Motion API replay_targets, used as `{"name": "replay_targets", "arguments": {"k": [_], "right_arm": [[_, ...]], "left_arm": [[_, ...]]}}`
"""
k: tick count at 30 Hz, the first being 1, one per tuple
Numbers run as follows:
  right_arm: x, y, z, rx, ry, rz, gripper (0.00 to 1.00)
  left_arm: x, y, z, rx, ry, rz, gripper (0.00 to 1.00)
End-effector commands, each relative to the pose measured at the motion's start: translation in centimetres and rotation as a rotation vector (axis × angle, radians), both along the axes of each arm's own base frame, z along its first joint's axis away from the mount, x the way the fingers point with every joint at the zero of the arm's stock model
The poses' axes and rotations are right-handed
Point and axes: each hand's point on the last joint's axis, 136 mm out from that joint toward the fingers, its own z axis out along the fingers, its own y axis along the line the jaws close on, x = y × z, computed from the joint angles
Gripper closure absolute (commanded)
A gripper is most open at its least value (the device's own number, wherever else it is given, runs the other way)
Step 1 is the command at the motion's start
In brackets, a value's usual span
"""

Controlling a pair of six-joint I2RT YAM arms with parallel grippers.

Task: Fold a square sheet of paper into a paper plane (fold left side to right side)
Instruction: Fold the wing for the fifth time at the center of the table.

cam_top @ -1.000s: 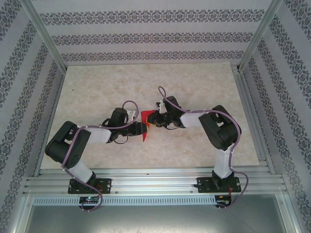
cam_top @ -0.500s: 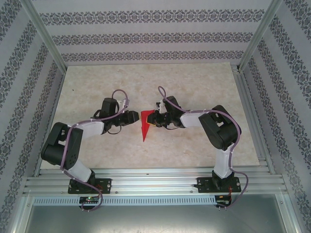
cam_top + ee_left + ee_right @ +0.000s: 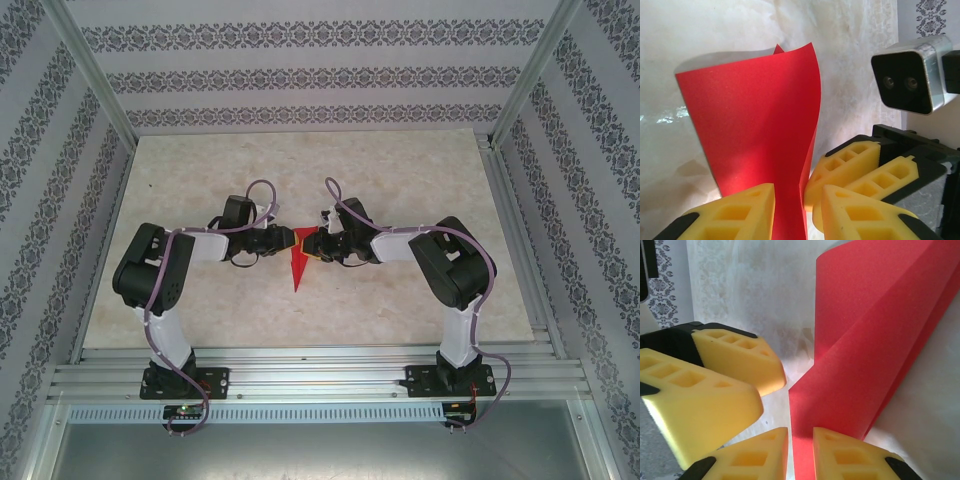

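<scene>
The red paper plane (image 3: 298, 268) lies in the middle of the table as a slim dart, point toward the near edge. My right gripper (image 3: 313, 245) is slightly open around its wide end from the right; in the right wrist view the folded paper (image 3: 865, 340) runs into the narrow gap of that gripper (image 3: 800, 432). From the left, my left gripper (image 3: 283, 240) meets the same end. In the left wrist view a raised red flap (image 3: 755, 110) stands between its parted fingers (image 3: 796, 195), against the left pad, with a gap on the right. The right gripper's fingers (image 3: 855, 160) sit just beyond.
The beige marbled table (image 3: 300, 170) is bounded by aluminium rails (image 3: 320, 365) at the near edge and posts at the sides, with patterned walls behind. Both forearms lie low across the table's middle. The right wrist camera (image 3: 910, 80) faces the left one closely.
My left gripper left the plane's lower part, drew back to the left, then came in again at the wide end with its jaws narrowing. The right gripper stayed put.
</scene>
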Motion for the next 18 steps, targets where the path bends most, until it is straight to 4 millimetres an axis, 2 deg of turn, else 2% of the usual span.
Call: {"name": "replay_targets", "arguments": {"k": [1,18], "right_arm": [[0.3,0.7,0.0,0.000,-0.011,0.002,0.79],[0.2,0.8,-0.1,0.004,-0.004,0.007,0.79]], "left_arm": [[0.4,-1.0,0.7,-0.029,-0.033,-0.040,0.68],[0.5,-2.4,-0.2,-0.032,-0.017,-0.063,0.72]]}}
